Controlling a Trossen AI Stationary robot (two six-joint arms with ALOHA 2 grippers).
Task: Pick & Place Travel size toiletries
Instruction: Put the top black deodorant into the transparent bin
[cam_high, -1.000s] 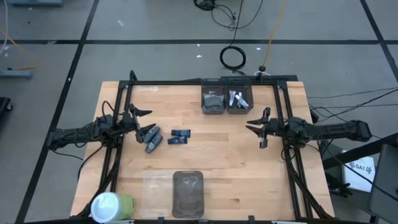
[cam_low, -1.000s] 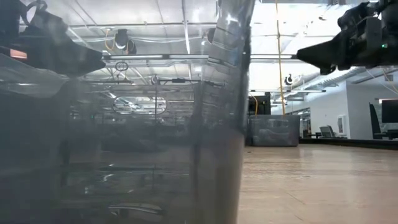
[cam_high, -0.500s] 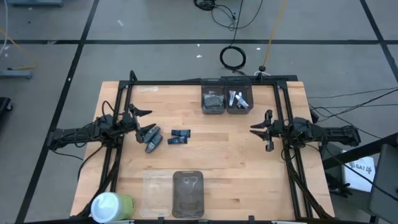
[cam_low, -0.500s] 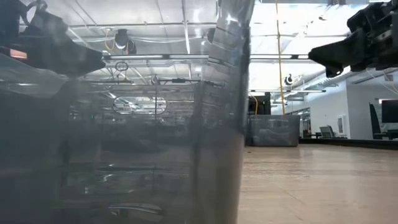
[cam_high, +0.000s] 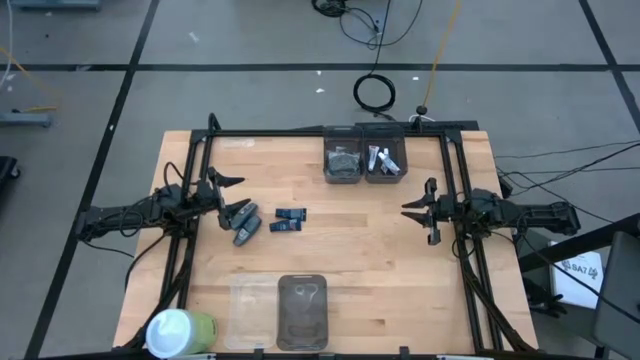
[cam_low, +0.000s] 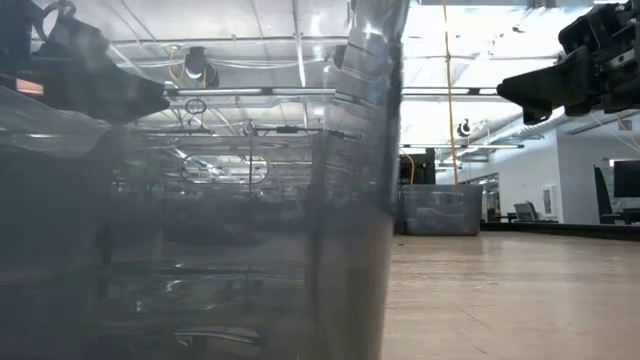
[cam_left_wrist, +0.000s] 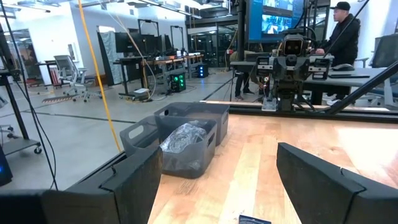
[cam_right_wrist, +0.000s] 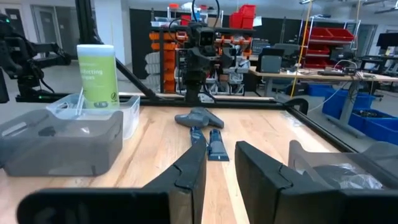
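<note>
Left gripper (cam_high: 232, 196): fingers spread wide, nothing between them, well above the wooden table (cam_high: 400, 280) near its left edge. Two grey oblong bottles lie just beside the fingertips on the near side. Two dark blue flat packs (cam_high: 288, 220) lie a little further toward the table's centre, close together, one behind the other.

Right gripper (cam_high: 418, 210): fingers narrowed to a slim gap, pinching nothing, held above the table near its right edge. From the right wrist view the gap points across the boards at the blue packs (cam_right_wrist: 214, 144) and the grey bottles (cam_right_wrist: 198, 116), well apart from it.

Two dark see-through rectangular bins (cam_high: 362, 160) stand side by side at the far edge, near the centre. The left one holds crumpled dark grey packets (cam_high: 343, 160); the right one holds small white tubes (cam_high: 382, 159).

At the near edge: a clear plastic tray (cam_high: 250, 308) touching a grey see-through tray (cam_high: 302, 310); a big white-and-green cylinder (cam_high: 180, 330) at the near left corner. The low view is mostly blocked by a see-through bin wall (cam_low: 200, 230).

Both arms lie stretched in from their sides, wrists level, across the black frame rails (cam_high: 185, 250). A person in dark clothing (cam_left_wrist: 344, 28) stands beyond the table.
</note>
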